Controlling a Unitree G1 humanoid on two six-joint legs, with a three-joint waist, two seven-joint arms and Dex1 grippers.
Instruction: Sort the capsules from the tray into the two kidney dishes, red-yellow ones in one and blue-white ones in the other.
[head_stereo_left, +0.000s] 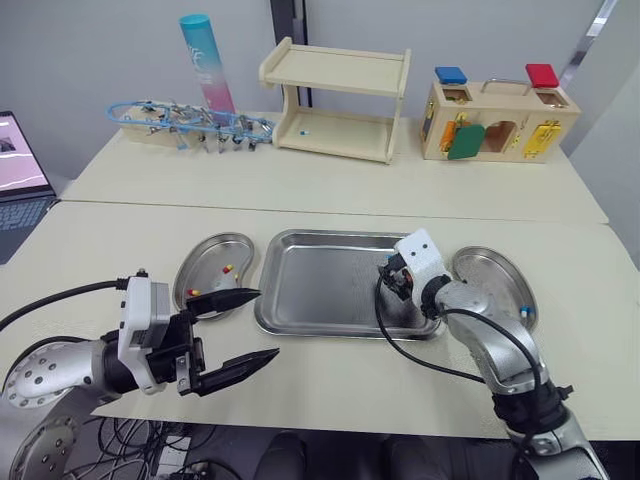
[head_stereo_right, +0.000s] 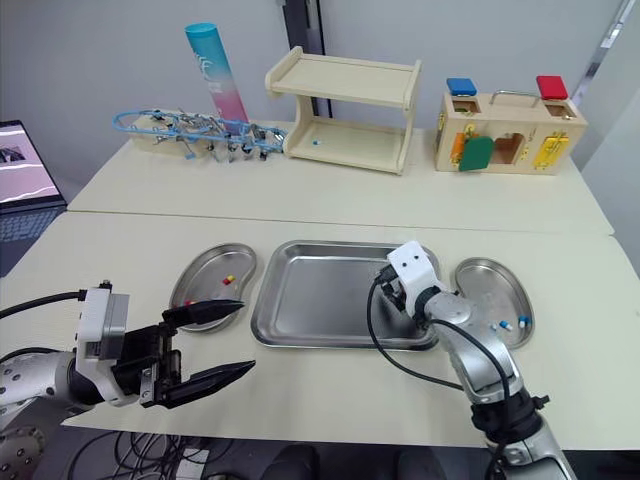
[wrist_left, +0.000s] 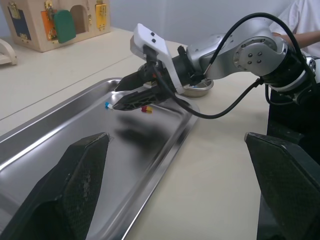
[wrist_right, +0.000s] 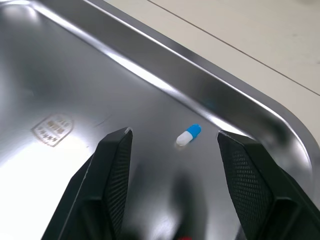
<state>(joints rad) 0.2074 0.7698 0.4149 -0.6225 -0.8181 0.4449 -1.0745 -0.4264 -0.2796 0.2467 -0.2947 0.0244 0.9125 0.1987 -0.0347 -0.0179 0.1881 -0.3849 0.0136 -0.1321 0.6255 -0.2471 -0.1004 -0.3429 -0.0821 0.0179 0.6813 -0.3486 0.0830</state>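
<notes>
— What's nearest you?
— My left gripper (head_stereo_left: 265, 322), fingers apart, at the table's front edge.
— And the job?
— My right gripper (wrist_right: 174, 134) has its fingers spread either side of a blue-white capsule (wrist_right: 188, 135) near the tray's (head_stereo_left: 310, 330) right rim. I should lower straight and pinch softly, since it may skid on the steel.

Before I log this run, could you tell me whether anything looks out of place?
A small blue speck, possibly a stray capsule, lies on the lower board of the wooden shelf, far from the tray. Nothing else stands out.
</notes>
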